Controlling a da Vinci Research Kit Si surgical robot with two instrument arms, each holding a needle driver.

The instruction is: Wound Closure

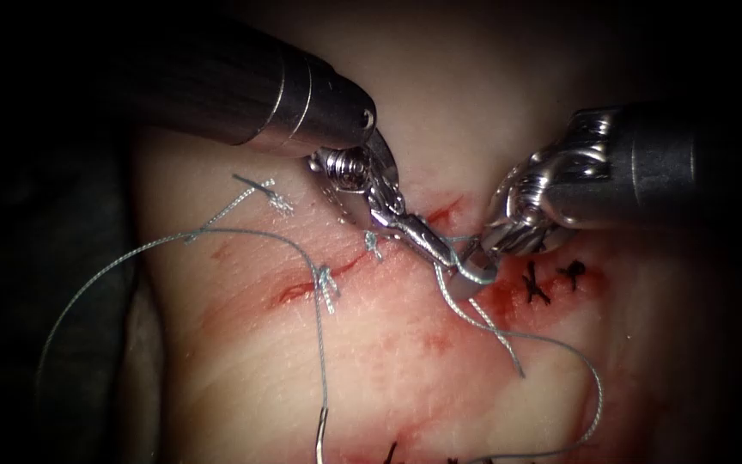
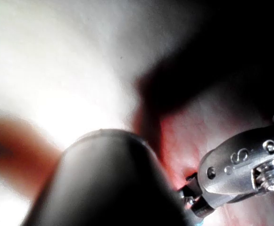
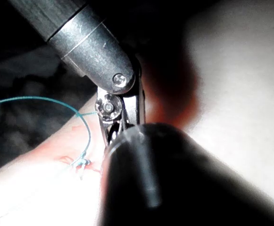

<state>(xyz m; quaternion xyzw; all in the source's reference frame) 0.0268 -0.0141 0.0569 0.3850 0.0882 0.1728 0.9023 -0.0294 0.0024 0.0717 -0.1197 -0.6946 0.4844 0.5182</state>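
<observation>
The left tool (image 1: pixel 444 253) reaches down from the upper left, its jaws shut on the thread (image 1: pixel 465 314) over the right part of the cut (image 1: pixel 345 266). The right tool (image 1: pixel 474 271) comes in from the right and meets it tip to tip at the same spot. Two strands run down from there, one ending free and one looping wide to the right. The needle (image 1: pixel 321 436) lies loose on the tissue (image 1: pixel 242 378) at the front edge, held by neither tool, thread trailing up from it. In the right wrist view, the left tool's wrist (image 3: pixel 109 107) stands beside teal thread (image 3: pixel 56 100).
Tied stitches with cut ends sit along the cut (image 1: pixel 328 285) (image 1: pixel 374 245), with another knot at the upper left (image 1: pixel 275 198). Two black stitches (image 1: pixel 551 282) lie right of the tools, amid red fluid (image 1: pixel 500 301). The right tool's wrist (image 2: pixel 240 169) shows in the left wrist view.
</observation>
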